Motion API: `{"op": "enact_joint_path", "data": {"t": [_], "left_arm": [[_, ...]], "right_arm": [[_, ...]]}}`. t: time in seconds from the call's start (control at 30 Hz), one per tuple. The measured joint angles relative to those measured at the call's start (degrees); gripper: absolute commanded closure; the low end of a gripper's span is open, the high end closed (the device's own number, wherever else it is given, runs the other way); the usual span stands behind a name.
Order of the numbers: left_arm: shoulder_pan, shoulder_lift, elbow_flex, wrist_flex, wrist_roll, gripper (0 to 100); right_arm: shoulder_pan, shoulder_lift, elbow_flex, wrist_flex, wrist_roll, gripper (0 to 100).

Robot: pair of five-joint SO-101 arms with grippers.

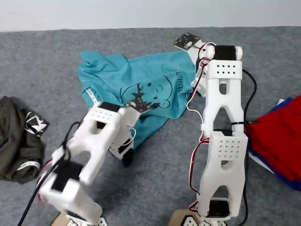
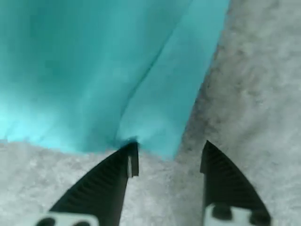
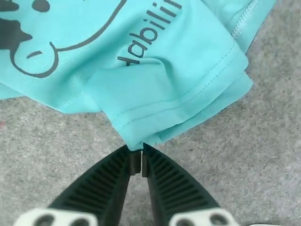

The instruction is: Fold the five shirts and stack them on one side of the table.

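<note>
We find the teal shirt (image 1: 141,75) rumpled on the grey table (image 1: 164,188), not yet folded. Its printed side is up, showing a dark-lined cartoon bear and some lettering, and the cloth is creased, with its near part doubled over. Well to the shirt's right lies a red and blue pile (image 1: 277,136), and well to its left a dark shirt (image 1: 14,141) sits heaped. The right gripper (image 3: 138,157) pinches the teal shirt's right hem with its jaws pressed together, and we judge this is to pull that edge flat. The left gripper (image 2: 171,157) is at the shirt's near edge, jaws spread and one tip touching the fabric, probably lined up to take that corner.
</note>
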Motion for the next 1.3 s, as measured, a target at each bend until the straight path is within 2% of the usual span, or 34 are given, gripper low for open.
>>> {"op": "enact_joint_path", "data": {"t": [0.1,0.2,0.3,0.43,0.57,0.77,0.87,1.03,1.3], "left_arm": [[-0.2,5.6,-5.3,2.2,0.0,87],[-0.1,9.1,-10.2,4.9,-0.1,89],[-0.1,10.2,-13.0,6.1,-0.4,91],[-0.1,10.5,-15.7,6.0,-0.4,100],[-0.3,10.6,-19.1,6.2,-0.2,100],[-4.1,10.3,-30.9,16.6,-0.4,100],[-7.9,6.3,-39.1,20.0,-0.4,100],[-12.3,-5.3,-48.6,21.1,-0.4,100],[-12.1,-18.9,-50.4,21.5,2.6,100]], "right_arm": [[0.0,0.0,0.0,0.0,0.0,98.6],[0.0,0.0,0.0,0.0,0.0,98.6],[0.0,0.0,0.0,0.0,0.0,98.6],[0.0,0.0,0.0,0.0,0.0,98.6],[0.2,0.0,0.0,0.0,0.0,98.6],[3.5,0.0,0.0,0.0,0.0,98.7],[5.6,-1.4,0.0,0.0,0.4,98.7],[7.6,-7.3,0.0,0.0,0.6,98.7],[7.5,-15.6,0.0,0.0,0.7,98.6]]}}
